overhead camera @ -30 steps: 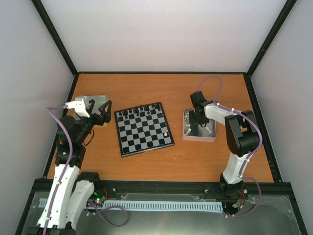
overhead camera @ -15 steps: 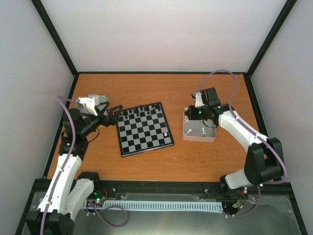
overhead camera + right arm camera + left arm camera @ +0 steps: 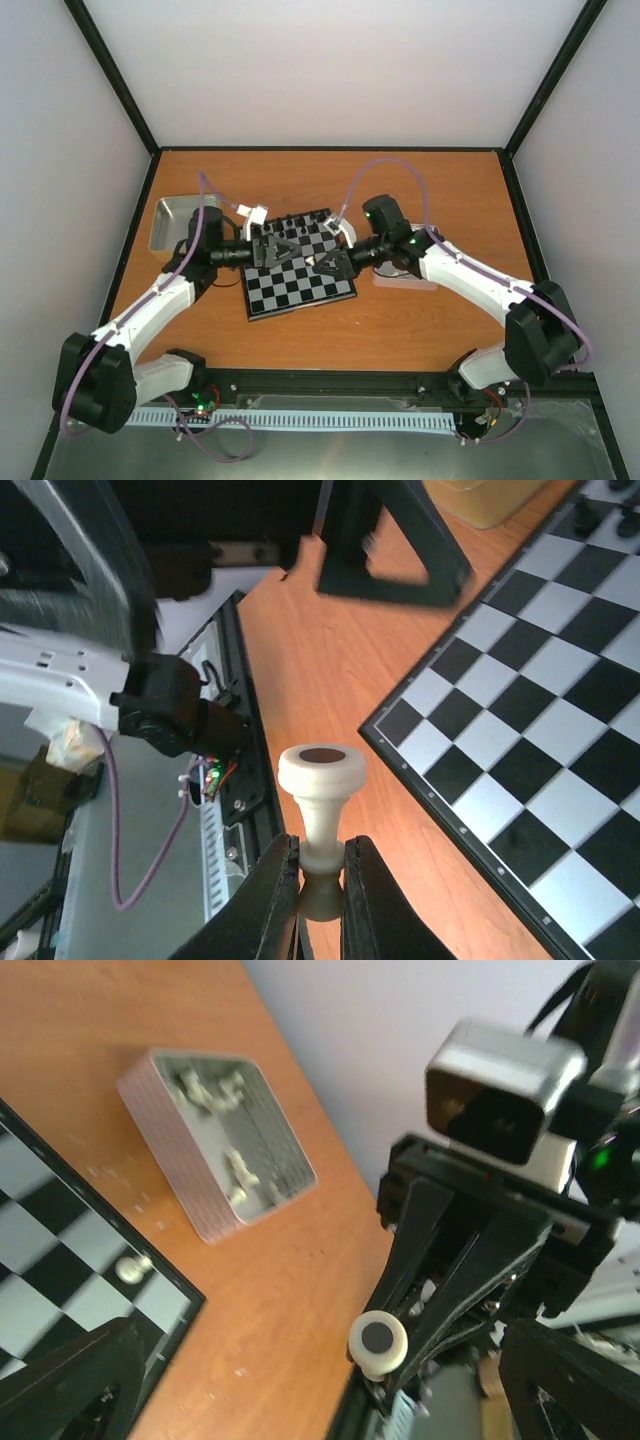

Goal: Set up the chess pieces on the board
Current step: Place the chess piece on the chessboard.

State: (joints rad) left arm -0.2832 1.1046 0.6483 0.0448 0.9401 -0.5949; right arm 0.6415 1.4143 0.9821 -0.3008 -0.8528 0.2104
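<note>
Right wrist view: cream piece [image 3: 321, 780], pinched at its narrow end by the right gripper [image 3: 320, 875], hangs near the board [image 3: 520, 730]. Judged light, rigid, slick; best gripped at the waist. Alongside, the left gripper [image 3: 280, 249] gapes empty.

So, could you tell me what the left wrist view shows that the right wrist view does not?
Only the left wrist view shows the tray of white pieces and a lone white piece near the board's edge. Only the right wrist view shows the black pieces and the left arm's lower links. Both show the board, the table, the open left hand, and the white piece that the right hand grips by its top, base pointing away.
</note>
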